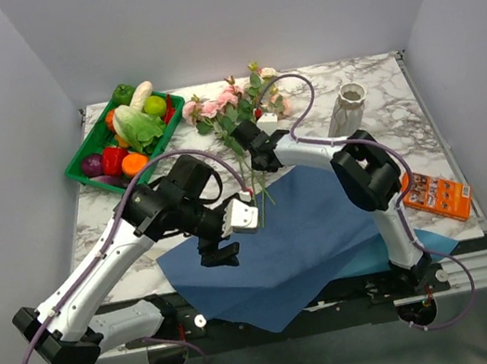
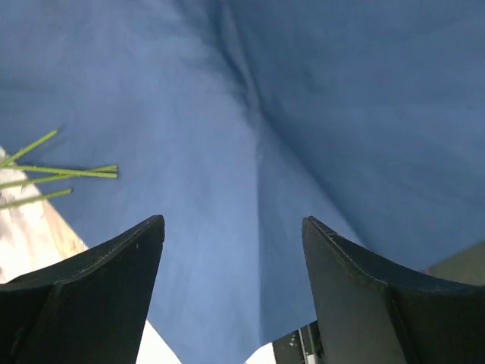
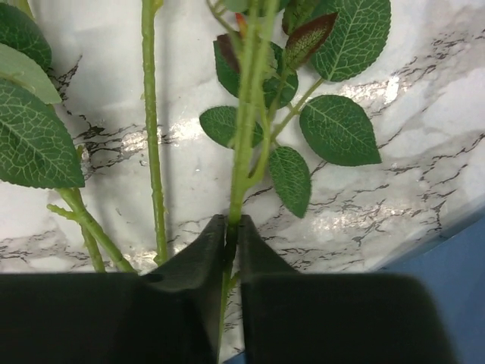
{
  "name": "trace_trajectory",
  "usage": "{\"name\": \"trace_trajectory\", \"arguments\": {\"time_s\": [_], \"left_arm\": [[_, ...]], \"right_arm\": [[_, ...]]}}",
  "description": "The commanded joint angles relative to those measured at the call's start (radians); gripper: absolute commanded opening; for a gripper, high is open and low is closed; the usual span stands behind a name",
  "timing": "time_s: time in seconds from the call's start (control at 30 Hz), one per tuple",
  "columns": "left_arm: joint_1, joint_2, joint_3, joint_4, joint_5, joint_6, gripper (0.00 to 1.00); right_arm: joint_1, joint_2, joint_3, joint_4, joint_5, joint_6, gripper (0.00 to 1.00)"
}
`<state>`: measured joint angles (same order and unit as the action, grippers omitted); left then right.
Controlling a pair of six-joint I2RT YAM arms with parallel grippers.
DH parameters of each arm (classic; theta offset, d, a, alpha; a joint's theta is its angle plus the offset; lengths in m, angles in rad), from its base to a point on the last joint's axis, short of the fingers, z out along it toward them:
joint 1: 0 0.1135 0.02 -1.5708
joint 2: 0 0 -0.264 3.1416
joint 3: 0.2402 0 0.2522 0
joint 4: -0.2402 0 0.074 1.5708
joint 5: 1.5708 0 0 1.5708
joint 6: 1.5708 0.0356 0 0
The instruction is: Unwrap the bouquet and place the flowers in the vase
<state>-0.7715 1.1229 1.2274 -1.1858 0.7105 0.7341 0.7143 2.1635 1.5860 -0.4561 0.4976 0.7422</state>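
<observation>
The bouquet lies unwrapped. Its blue paper (image 1: 301, 238) is spread flat at the table's near edge, and the flowers (image 1: 228, 104), pink and cream roses on thin green stems, lie on the marble behind it. My right gripper (image 1: 256, 154) is low over the stems; in the right wrist view the gripper (image 3: 233, 221) is shut on one leafy stem (image 3: 246, 136), with another stem (image 3: 151, 129) lying free to its left. My left gripper (image 2: 231, 221) hangs open over the blue paper (image 2: 303, 114), nothing between its fingers. The pale vase (image 1: 349, 108) stands at the back right.
A green tray (image 1: 93, 128) of vegetables and fruit sits at the back left. An orange box (image 1: 436, 195) lies near the right edge. Cut stem ends (image 2: 68, 173) reach onto the paper's left side in the left wrist view.
</observation>
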Motion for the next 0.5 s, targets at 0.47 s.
{"name": "trace_trajectory", "arguments": {"time_s": [0.47], "left_arm": [[-0.383, 0.104, 0.060, -0.186, -0.045, 0.083, 0.81]], "right_arm": [[0.013, -0.491, -0.335, 0.246, 0.208, -0.052, 0.01]]}}
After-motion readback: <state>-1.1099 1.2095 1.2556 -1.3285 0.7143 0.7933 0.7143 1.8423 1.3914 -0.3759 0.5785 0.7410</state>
